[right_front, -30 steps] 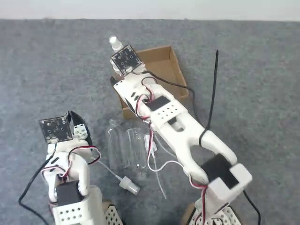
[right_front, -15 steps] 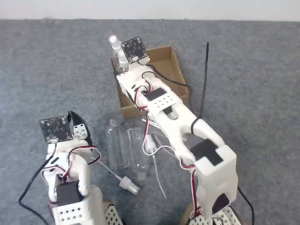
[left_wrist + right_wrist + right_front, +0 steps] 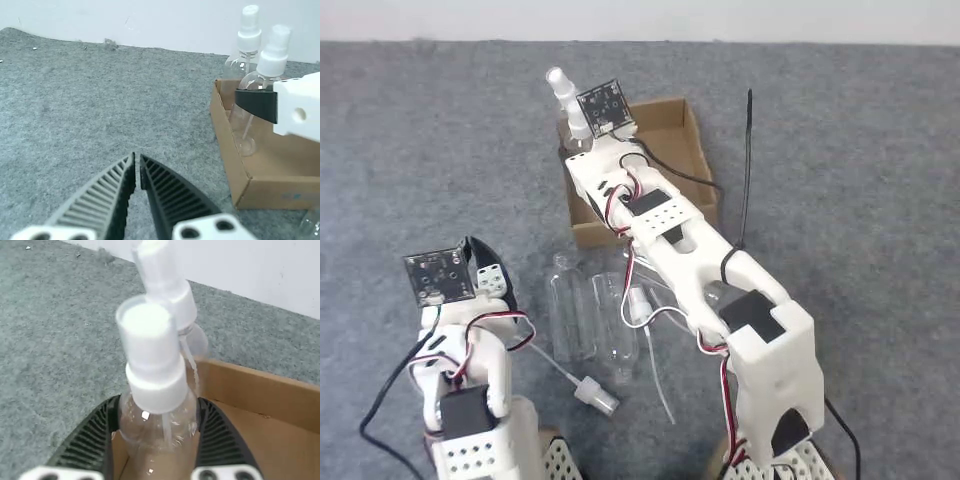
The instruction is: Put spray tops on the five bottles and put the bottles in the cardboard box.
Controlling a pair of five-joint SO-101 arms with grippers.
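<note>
My right gripper [image 3: 156, 407] is shut on a clear bottle [image 3: 152, 435] with a white spray top [image 3: 150, 350], held upright at the far left corner of the cardboard box [image 3: 670, 135]. A second capped bottle [image 3: 559, 84] stands just beyond it; I cannot tell if it is inside the box. In the left wrist view both capped bottles [image 3: 248, 37] [image 3: 272, 57] stand at the box's [image 3: 235, 160] corner. Two uncapped bottles [image 3: 566, 305] [image 3: 614, 318] lie on the carpet between the arms. My left gripper [image 3: 136, 172] is shut and empty, low at the near left [image 3: 475, 250].
A loose spray top [image 3: 596, 392] with its tube lies on the carpet near the lying bottles, and another white top [image 3: 638, 305] sits under the right arm. Cables trail from both arms. Grey carpet lies open to the left and right.
The right arm has stretched farther over the box and carried its bottle toward the far left corner, beside the other capped bottle. The left arm has not moved.
</note>
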